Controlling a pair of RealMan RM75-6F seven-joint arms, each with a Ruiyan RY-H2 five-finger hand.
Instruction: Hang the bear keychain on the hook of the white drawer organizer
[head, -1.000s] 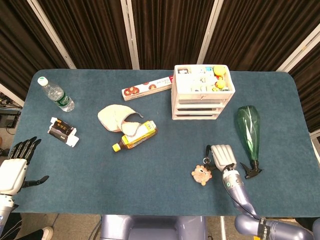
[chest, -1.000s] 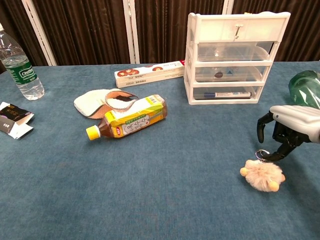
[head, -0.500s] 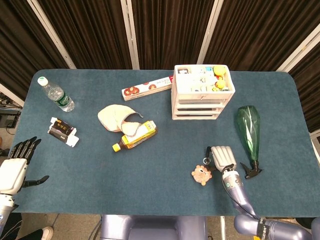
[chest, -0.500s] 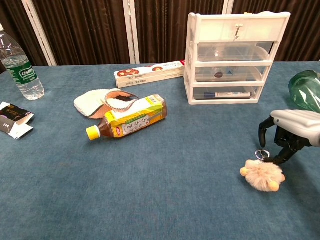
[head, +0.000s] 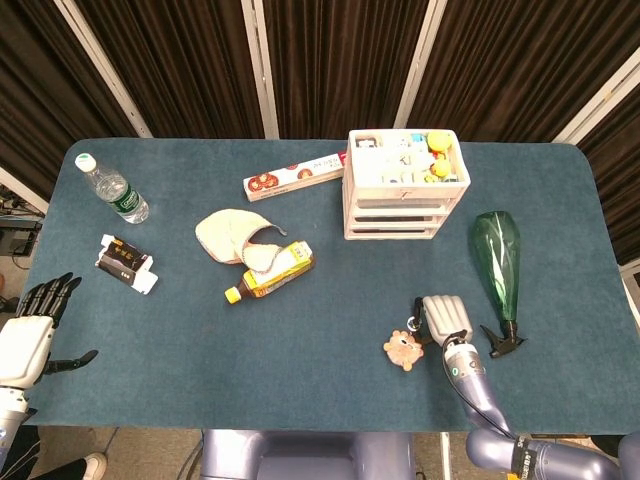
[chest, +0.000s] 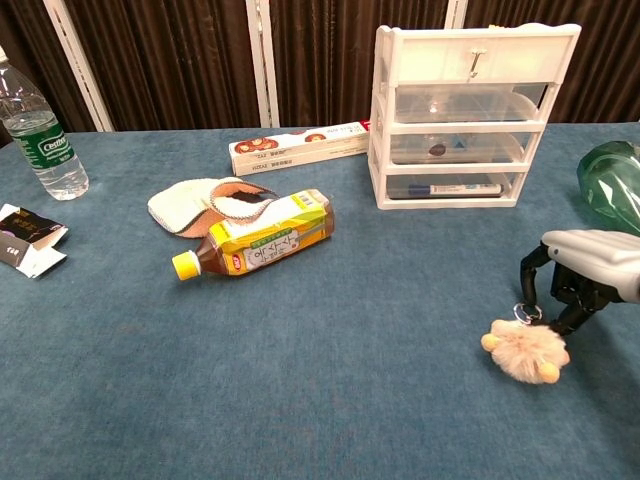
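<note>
The bear keychain is a small tan plush that lies on the blue table at the front right, with its metal ring on the side toward the organizer. My right hand hovers right beside it, fingers curved down and apart on either side of the ring; no firm grip shows. The white drawer organizer stands at the back right, its small hook on the top front panel. My left hand hangs off the table's front left edge, fingers spread and empty.
A green spray bottle lies just right of my right hand. A yellow tea bottle and a cream pouch lie mid-table. A long box sits left of the organizer. A water bottle and a small packet are at the left.
My right hand has drawn slightly back toward the table's front edge and lower, its fingers staying beside the ring. The keychain has barely shifted. The left hand has not moved.
</note>
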